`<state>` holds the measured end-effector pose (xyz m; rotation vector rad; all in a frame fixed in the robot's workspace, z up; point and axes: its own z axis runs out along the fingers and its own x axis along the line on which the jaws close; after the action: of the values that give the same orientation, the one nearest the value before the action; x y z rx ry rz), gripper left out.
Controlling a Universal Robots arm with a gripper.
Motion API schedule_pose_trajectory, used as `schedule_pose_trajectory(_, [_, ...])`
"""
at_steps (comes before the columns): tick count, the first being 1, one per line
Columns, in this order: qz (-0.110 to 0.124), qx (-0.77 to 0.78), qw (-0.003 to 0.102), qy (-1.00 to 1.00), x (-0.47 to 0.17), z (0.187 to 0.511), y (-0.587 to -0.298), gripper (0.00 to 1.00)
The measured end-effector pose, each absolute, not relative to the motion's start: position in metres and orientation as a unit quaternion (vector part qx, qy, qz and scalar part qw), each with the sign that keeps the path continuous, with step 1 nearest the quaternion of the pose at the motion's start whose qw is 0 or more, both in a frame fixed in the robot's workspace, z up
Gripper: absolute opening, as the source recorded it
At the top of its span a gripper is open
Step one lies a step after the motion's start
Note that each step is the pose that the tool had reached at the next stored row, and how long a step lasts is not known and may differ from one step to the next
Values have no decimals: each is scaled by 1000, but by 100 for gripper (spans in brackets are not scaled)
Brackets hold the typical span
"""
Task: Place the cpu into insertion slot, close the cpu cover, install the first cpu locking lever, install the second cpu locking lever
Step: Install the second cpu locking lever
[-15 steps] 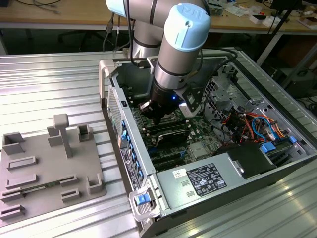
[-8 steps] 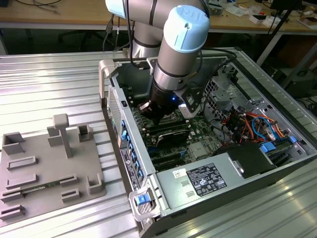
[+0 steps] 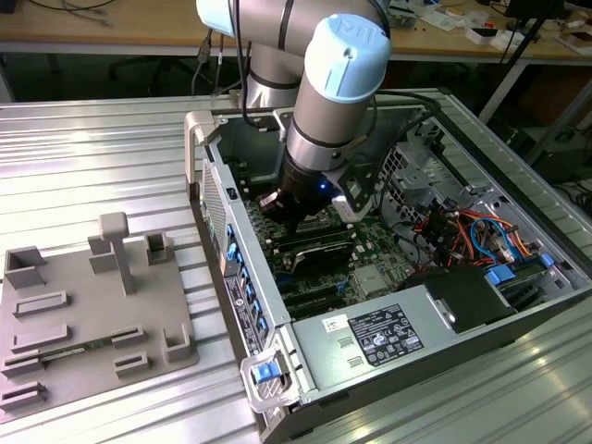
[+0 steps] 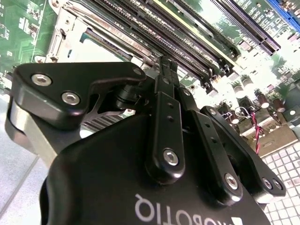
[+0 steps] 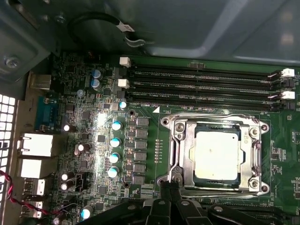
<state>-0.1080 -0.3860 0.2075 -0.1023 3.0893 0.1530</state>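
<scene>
Arm (image 3: 319, 102) reaches down into open computer case (image 3: 518, 277), gripper (image 3: 294, 220) low over motherboard (image 3: 365, 245).

In first wrist view, cpu (image 5: 217, 154) lies flat in slot (image 5: 216, 132), silver top up. Cover (image 5: 185, 154) down around cpu, chip showing through its window. Memory slots (image 5: 201, 86) just beside socket.

In second wrist view, fingers (image 4: 167, 84) pressed together, nothing between them, tips just above board near socket edge.

The work surface is a desk (image 3: 111, 148) of ribbed, silver-grey metal panels running across the exterior view. Behind it, along the far edge, stands a wooden bench (image 3: 111, 28) on light metal legs, with small items scattered on top. Dark floor (image 3: 83, 79) lies beneath the bench.
</scene>
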Motion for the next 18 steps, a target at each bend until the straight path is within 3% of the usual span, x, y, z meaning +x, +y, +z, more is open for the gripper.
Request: schedule_pose_trajectory(18, [53,-33,23,998,-109,204,-382,11])
